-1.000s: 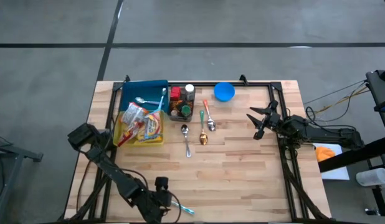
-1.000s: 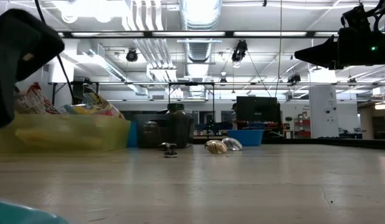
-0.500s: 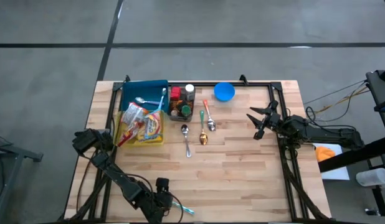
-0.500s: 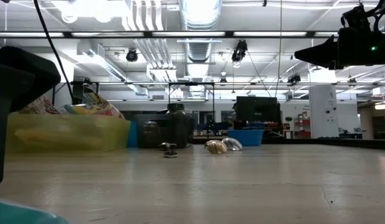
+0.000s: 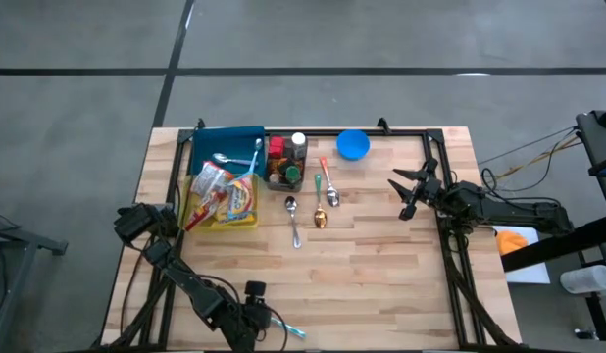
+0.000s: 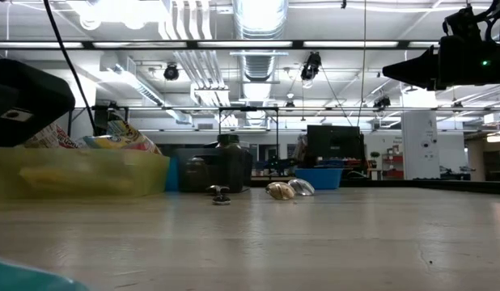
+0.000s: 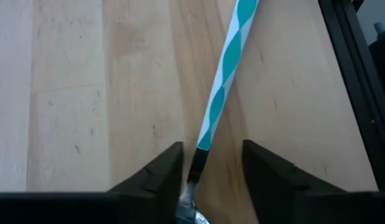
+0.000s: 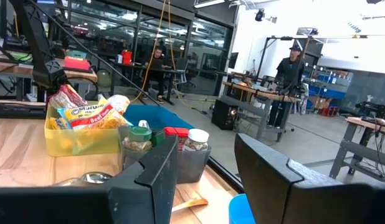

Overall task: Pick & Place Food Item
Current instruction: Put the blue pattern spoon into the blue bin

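Food packets [image 5: 217, 188] lie in a yellow bin [image 5: 246, 222] at the table's far left. A spoon with a teal-and-white striped handle [image 7: 225, 74] lies flat on the wood by the table's near edge [image 5: 286, 329]. My left gripper [image 7: 211, 180] is low over the spoon and open, one finger on each side of the spoon's metal neck, with a gap on both sides. The gripper hides the spoon's bowl. My right gripper [image 5: 406, 191] hangs open above the table's right side, nothing between its fingers [image 8: 205, 180].
A blue bin [image 5: 225, 142] stands behind the yellow one. Beside them are a caddy of jars [image 5: 285, 162] and a blue bowl [image 5: 353, 145]. Three spoons [image 5: 294, 221] [image 5: 320, 211] [image 5: 328, 186] lie mid-table. A black frame rail [image 7: 351, 81] runs close beside the striped spoon.
My left arm has sunk, bringing its gripper down toward the striped spoon at the table's near edge, then has held still. The spoon has stayed where it was.
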You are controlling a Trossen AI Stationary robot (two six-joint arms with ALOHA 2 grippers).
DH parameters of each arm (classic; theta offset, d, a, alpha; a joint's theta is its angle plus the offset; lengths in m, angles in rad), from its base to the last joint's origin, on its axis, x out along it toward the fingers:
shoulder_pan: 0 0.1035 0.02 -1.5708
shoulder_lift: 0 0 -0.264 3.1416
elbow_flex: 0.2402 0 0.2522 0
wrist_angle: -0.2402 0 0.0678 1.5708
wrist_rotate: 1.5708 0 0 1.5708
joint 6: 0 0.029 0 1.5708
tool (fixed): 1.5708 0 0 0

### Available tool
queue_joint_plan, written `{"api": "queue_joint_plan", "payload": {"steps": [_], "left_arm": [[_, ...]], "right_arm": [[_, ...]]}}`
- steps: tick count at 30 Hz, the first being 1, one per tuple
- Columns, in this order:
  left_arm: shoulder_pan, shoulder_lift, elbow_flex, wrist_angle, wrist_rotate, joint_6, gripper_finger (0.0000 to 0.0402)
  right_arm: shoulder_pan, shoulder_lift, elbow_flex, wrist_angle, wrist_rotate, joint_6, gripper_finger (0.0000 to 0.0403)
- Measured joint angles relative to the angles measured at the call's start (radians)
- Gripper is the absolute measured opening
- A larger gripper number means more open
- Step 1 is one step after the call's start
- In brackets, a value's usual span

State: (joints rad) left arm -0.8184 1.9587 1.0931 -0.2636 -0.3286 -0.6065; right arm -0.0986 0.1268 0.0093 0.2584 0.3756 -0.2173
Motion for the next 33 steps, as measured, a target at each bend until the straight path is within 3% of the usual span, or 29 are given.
{"api": "queue_joint_plan", "payload": {"steps": [6, 16, 33], "left_arm": [[0.001, 0.000, 0.000, -0.019, -0.037, -0.031, 0.0089], [0.002, 0.001, -0.002, -0.034, -0.077, -0.050, 0.0011], [0.004, -0.034, -0.009, -0.067, -0.108, -0.056, 0.0008]], "right_arm": [[0.000, 0.000, 0.000, 0.000, 0.000, 0.000, 0.0157], [0.000, 0.000, 0.000, 0.000, 0.000, 0.000, 0.0157], [0.000, 0.000, 0.000, 0.000, 0.000, 0.000, 0.0157]]}}
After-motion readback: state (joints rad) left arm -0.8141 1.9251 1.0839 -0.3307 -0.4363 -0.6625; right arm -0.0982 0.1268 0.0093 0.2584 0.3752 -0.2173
